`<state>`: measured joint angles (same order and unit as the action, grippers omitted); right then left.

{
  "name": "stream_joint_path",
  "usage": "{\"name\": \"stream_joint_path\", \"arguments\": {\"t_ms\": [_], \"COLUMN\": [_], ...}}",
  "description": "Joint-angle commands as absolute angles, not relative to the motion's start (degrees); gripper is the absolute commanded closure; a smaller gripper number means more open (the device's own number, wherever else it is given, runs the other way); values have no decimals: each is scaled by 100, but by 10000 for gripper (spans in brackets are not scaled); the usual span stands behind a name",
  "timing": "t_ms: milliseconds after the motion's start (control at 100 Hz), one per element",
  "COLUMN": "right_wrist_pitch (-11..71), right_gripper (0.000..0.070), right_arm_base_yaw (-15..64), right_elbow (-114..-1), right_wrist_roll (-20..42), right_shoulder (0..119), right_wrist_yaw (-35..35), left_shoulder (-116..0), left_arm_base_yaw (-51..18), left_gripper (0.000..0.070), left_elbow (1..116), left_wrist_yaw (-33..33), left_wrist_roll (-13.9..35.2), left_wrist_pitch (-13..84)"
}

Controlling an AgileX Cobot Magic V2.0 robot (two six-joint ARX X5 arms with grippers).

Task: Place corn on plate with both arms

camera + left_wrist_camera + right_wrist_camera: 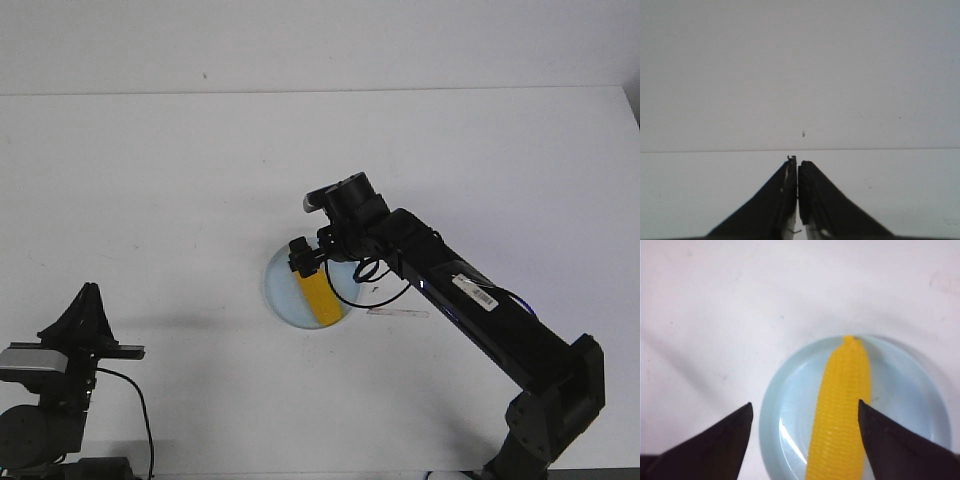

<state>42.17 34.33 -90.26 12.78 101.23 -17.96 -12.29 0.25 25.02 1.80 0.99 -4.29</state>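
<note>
1. Corn (pixel 318 294): one cob, lying on the plate (pixel 280 296), its pointed end toward 11 o'clock in the front view.
2. Plate: one, pale blue, on the white table (pixel 150 180).
3. Right gripper (pixel 805 417): released, jaws spread wide above the cob, its arm (pixel 470 300) reaching in from 4 o'clock.
4. Left gripper (pixel 798 172): clenched on nothing, parked at 8 o'clock, well apart.
5. Cable (pixel 385 285) loops over the plate's rim.

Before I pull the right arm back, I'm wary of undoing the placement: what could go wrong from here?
1. The right gripper is open, and both fingers are well above the corn; only dipping while retreating could drag or roll it.
2. The corn lies off-centre on the pale blue plate, one end near the rim, so a nudge might tip it off.
</note>
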Motion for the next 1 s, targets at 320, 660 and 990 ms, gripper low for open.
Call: {"name": "stream_joint_path", "arguments": {"t_ms": [320,660,990], "right_wrist_pitch": [2858,434,38], "right_gripper": [534,651,693], "right_arm_base_yaw": [2842,1201,-82], "right_elbow": [-7371,-4512,-2661], "right_wrist_roll": [552,143,145], "right_shoulder": [8711,6375,3887], "right_wrist_yaw": [-215,-145,-145], "left_shoulder": [-1225,-1225,-1225], "left_arm_base_yaw": [36,36,36], "left_gripper": [699,699,699], "left_elbow": [2530,2530,2530], "left_wrist_yaw": [187,187,187], "left_wrist_roll": [67,67,67], "left_wrist_pitch": [-517,-517,-519]}}
